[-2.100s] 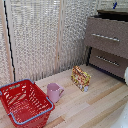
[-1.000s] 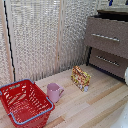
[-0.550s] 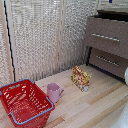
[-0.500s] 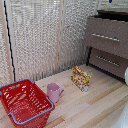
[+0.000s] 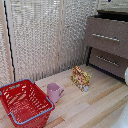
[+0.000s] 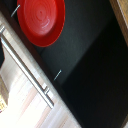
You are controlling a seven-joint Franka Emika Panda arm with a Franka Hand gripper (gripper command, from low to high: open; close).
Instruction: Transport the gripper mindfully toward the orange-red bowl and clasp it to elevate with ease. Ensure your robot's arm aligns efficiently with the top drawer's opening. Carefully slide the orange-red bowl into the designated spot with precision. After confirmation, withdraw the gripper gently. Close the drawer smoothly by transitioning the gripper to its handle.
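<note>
In the wrist view the orange-red bowl [image 6: 41,21] sits inside the open top drawer, on its dark floor [image 6: 85,65]. The slim silver handle [image 6: 27,67] runs along the brown drawer front beside it. Neither the gripper's fingers nor its hand show in either view. In the exterior view the brown top drawer [image 5: 95,42] with its silver handle [image 5: 106,37] is at the exterior view's right. The bowl does not show there. A white shape at the right edge [image 5: 126,75] may be part of the robot's arm.
A lower drawer [image 5: 107,61] sits under the top one. On the wooden floor stand a pink mug [image 5: 54,92], a big red mesh basket [image 5: 25,102] and a yellow patterned box [image 5: 80,78]. A ribbed pale wall [image 5: 40,40] stands behind.
</note>
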